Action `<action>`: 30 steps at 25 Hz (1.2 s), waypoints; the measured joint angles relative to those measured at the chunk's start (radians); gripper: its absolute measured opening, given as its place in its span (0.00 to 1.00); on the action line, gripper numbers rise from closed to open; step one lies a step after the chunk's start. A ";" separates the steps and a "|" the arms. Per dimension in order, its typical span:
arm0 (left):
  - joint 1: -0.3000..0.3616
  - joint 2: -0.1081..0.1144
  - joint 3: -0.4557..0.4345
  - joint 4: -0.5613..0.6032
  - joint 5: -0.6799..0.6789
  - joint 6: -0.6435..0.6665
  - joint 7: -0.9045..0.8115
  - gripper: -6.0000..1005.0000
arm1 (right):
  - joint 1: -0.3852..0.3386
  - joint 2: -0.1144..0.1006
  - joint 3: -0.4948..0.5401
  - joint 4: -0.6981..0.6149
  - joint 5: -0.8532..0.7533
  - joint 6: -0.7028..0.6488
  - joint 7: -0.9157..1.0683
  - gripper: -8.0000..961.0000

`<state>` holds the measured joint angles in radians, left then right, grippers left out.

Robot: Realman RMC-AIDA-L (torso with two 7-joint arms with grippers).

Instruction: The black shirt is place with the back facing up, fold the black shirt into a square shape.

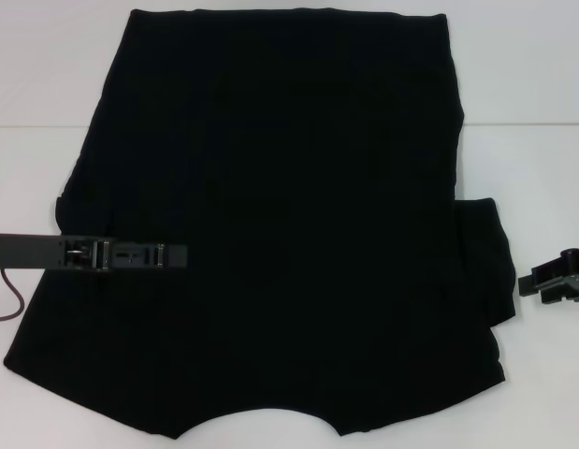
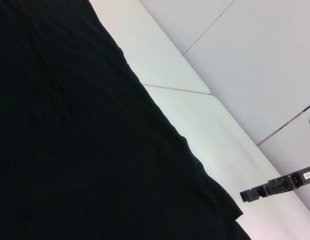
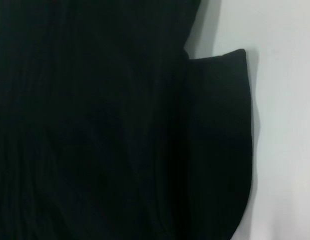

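Black shirt [image 1: 289, 215] spread flat across the white counter [image 1: 532, 178], neckline at the near edge.

Its right sleeve [image 1: 485, 267] sticks out sideways; the left side lies folded in. The left gripper [image 1: 130, 254] reaches in high over the shirt's left part; whether its fingers are released or clenched cannot be told. The right gripper [image 1: 551, 285] sits over bare counter just beside the right sleeve, its fingers partly open.

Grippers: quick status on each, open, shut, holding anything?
Left pincer: over the black shirt, on its left part; open or shut cannot be told.
Right pincer: off the shirt's right edge over the table; partly open.
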<state>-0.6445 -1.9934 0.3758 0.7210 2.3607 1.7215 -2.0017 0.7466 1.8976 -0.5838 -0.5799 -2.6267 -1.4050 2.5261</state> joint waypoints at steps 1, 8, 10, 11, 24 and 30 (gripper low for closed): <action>0.000 0.000 0.000 0.000 0.000 -0.001 0.000 0.64 | 0.002 0.004 -0.012 0.000 0.000 0.006 0.007 0.45; 0.002 -0.003 0.000 0.000 0.000 -0.001 0.001 0.64 | 0.020 0.024 -0.026 0.000 0.000 0.032 0.018 0.45; 0.002 -0.004 0.000 0.000 0.000 -0.001 0.001 0.64 | 0.025 0.029 -0.032 0.001 0.000 0.032 0.018 0.45; 0.002 -0.004 0.000 0.000 0.000 -0.001 0.001 0.64 | 0.027 0.030 -0.035 0.003 -0.001 0.033 0.018 0.45; 0.002 -0.008 -0.002 0.000 -0.003 0.000 0.001 0.64 | 0.031 0.035 -0.059 0.022 -0.001 0.042 0.030 0.44; -0.001 -0.010 -0.005 0.000 -0.003 -0.003 -0.008 0.64 | 0.030 0.037 -0.064 0.024 -0.001 0.058 0.030 0.44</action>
<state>-0.6459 -2.0032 0.3711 0.7210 2.3576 1.7187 -2.0097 0.7766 1.9351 -0.6476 -0.5562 -2.6278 -1.3471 2.5558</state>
